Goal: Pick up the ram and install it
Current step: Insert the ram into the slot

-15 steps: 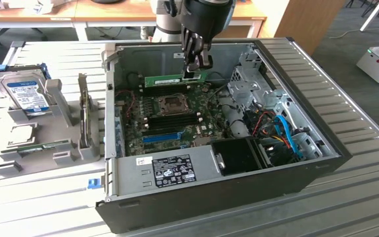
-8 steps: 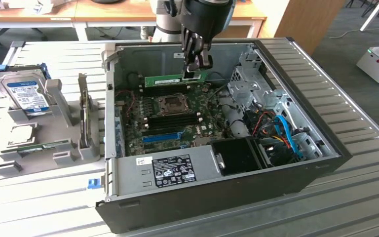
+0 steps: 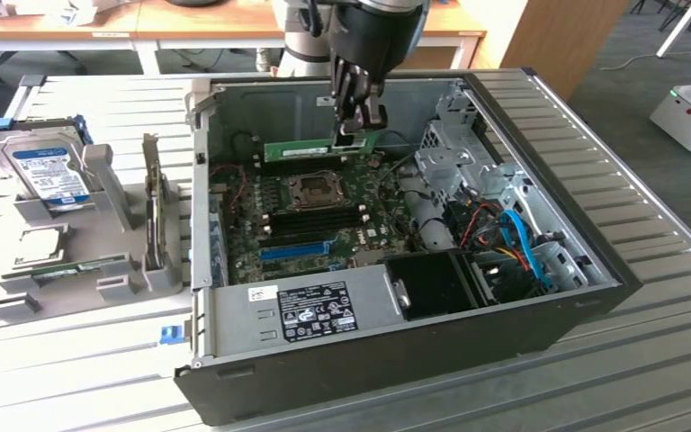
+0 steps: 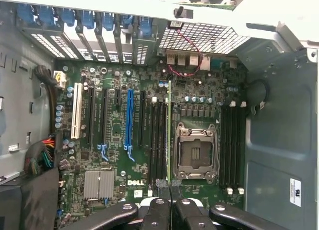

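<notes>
1. The claw [image 3: 358, 135] is nipped almost fully together on one end of the ram [image 3: 316, 148]. Its black metal fingers [image 4: 158, 210] pinch the thin board from both flat sides.
2. The ram is a long, narrow green stick with small dark chips along its face. It is held level and on edge.
3. It hangs above the motherboard [image 3: 370, 236], clear of it and just beside the CPU socket [image 3: 318, 187] – a square metal frame with a dull grey sheen.
4. From the wrist view the stick shows edge-on as a thin green line. It runs along the socket's side over the black memory slots [image 4: 158, 140], between the socket and the long blue slot [image 4: 129, 117].
5. Around the socket lies a busy green board, all inside an open case [image 3: 442, 351] of bare grey sheet metal with a black outer shell.
</notes>
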### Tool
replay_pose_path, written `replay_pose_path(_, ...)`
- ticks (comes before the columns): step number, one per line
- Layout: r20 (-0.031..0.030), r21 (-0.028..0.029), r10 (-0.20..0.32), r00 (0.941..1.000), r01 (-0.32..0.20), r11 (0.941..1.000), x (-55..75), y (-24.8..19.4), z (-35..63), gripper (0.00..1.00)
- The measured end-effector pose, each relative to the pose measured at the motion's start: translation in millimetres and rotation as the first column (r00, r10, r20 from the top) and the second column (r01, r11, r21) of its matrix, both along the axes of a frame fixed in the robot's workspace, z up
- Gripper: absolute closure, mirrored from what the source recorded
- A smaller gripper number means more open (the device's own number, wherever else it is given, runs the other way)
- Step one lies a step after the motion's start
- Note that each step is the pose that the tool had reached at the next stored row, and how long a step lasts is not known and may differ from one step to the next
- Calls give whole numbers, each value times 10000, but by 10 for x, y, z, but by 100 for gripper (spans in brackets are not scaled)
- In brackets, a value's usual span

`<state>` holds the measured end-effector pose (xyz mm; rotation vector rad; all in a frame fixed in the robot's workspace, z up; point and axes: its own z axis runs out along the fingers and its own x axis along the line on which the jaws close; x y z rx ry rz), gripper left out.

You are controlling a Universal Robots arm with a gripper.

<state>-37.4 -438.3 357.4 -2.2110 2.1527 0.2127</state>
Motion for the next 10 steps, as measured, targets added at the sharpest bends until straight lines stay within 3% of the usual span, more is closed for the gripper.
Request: replay_pose_path(10, 13, 0, 0, 10000, 0, 10000, 0, 0, -182, 88)
